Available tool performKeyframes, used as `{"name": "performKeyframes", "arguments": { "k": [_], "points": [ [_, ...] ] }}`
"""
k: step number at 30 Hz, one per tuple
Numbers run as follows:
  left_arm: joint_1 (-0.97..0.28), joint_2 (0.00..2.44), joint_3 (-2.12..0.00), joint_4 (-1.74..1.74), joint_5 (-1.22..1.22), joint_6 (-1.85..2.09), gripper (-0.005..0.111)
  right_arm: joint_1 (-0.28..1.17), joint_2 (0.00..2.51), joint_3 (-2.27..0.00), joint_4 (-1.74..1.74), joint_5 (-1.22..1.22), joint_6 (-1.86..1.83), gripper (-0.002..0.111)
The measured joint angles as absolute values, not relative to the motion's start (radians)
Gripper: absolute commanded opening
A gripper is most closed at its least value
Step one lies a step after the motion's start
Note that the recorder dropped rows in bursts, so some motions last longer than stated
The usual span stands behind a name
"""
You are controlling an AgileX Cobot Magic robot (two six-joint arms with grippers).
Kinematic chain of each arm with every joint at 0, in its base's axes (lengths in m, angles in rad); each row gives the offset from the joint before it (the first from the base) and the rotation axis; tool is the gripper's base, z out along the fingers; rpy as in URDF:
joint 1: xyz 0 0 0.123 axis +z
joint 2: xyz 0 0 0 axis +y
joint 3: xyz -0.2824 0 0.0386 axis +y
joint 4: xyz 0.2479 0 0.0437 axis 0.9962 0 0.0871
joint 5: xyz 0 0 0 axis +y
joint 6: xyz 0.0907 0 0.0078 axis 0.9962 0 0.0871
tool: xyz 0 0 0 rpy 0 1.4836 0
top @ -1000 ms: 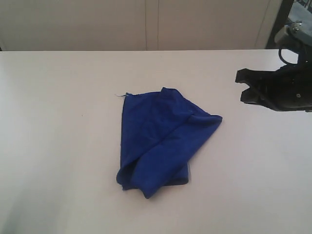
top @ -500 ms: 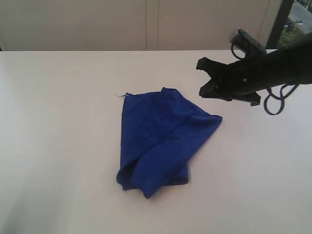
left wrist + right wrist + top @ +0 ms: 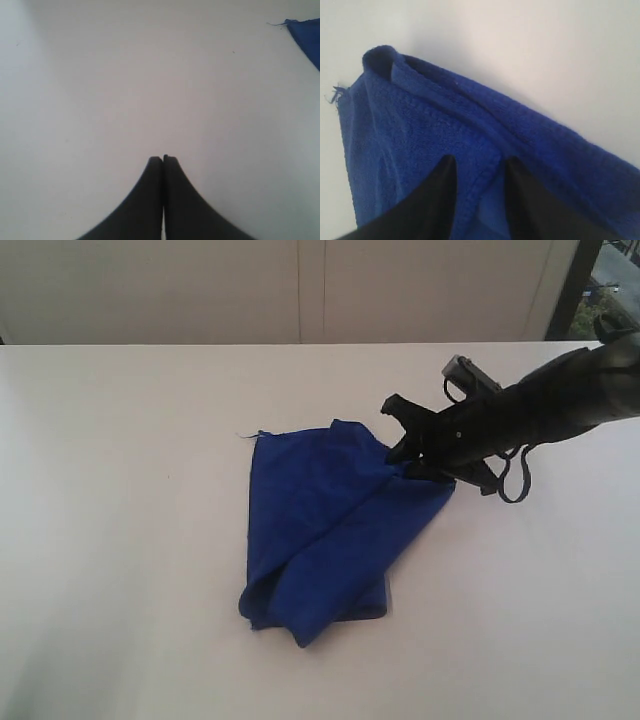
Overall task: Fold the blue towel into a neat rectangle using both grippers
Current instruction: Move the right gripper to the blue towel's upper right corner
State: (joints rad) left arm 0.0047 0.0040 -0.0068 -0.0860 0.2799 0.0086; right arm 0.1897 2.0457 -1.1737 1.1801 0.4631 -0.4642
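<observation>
The blue towel lies crumpled and loosely folded near the middle of the white table. My right gripper reaches in from the right and sits at the towel's upper right edge. Its jaws stand open, straddling a hemmed fold of the blue towel in the right wrist view, right gripper. My left gripper is shut with nothing between its fingers, hovering over bare table; one corner of the blue towel with a loose thread shows far from it. The left arm is out of the exterior view.
A pale wall runs behind the table's far edge. A dark upright post stands at the back right.
The right arm swung in from the right edge and came down onto the towel's upper right edge. Its jaws have spread apart. The towel has not moved.
</observation>
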Motion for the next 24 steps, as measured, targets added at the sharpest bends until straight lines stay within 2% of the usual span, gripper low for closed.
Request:
{"name": "performKeyframes", "arguments": {
  "k": [13,16,21,24],
  "points": [
    [0.005,0.004,-0.007,-0.086,0.280,0.009,0.000,0.233,2.084,-1.200,1.256,0.471,-0.464,0.032],
    [0.005,0.004,-0.007,-0.086,0.280,0.009,0.000,0.233,2.084,-1.220,1.257,0.478,-0.464,0.023],
    [0.005,0.004,-0.007,-0.086,0.280,0.009,0.000,0.233,2.084,-1.225,1.257,0.478,-0.464,0.000],
    [0.005,0.004,-0.007,-0.086,0.280,0.009,0.000,0.233,2.084,-1.225,1.257,0.476,-0.464,0.000]
  ]
}}
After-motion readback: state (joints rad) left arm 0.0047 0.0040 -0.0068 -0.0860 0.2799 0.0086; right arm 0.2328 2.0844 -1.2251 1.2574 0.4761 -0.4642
